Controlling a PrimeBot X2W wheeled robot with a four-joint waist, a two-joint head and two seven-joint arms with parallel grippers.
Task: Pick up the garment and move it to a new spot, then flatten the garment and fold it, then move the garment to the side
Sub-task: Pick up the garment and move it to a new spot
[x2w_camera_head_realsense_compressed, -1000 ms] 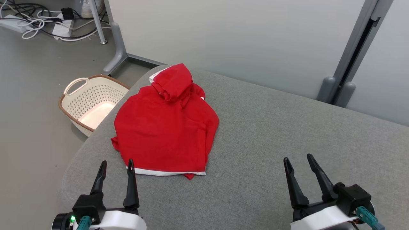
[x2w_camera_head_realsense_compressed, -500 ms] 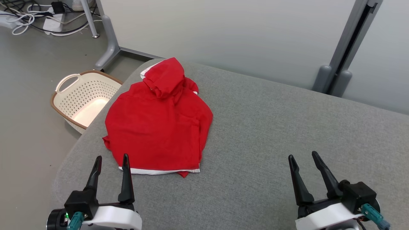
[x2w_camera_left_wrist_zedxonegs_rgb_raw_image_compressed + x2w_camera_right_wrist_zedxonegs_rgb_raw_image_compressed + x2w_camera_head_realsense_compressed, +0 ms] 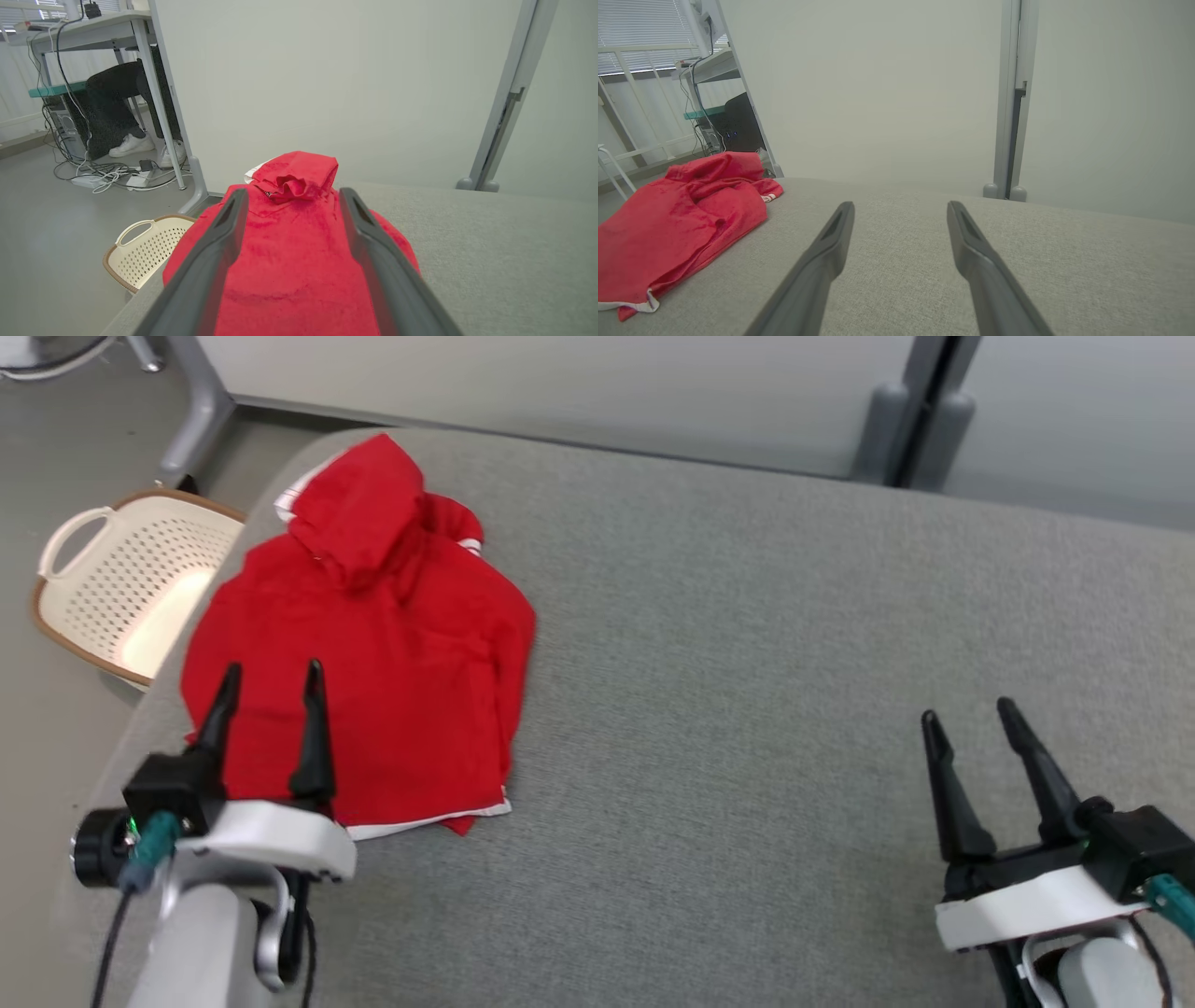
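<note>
Grey padded surface (image 3: 747,616), bare and wide across the middle and right, running out of frame on the right and near sides. Rounded off at the far-left corner, with floor (image 3: 37,457) and a perforated cream basket (image 3: 140,560) just beyond the left edge, partly cut off by that edge. Backed along the far side by a pale partition (image 3: 560,373) and a grey post (image 3: 896,420).

Red hooded garment (image 3: 373,644) lying folded on the left part of the surface, close along the left edge, hood near the far-left corner. Long axis near-to-far: hood pointing away from the robot, white-trimmed hem toward it. Sleeves not to be made out; left end of the hem hidden behind the left gripper (image 3: 273,665).

Left gripper spread wide and empty, over the near-left part of the garment; clear of the cloth. Right gripper (image 3: 966,708) likewise spread and empty, above bare grey cloth, well apart from the garment.

From the left wrist: desk (image 3: 84,23), tangled cables (image 3: 103,177), a person's white shoes (image 3: 133,144) underneath.
</note>
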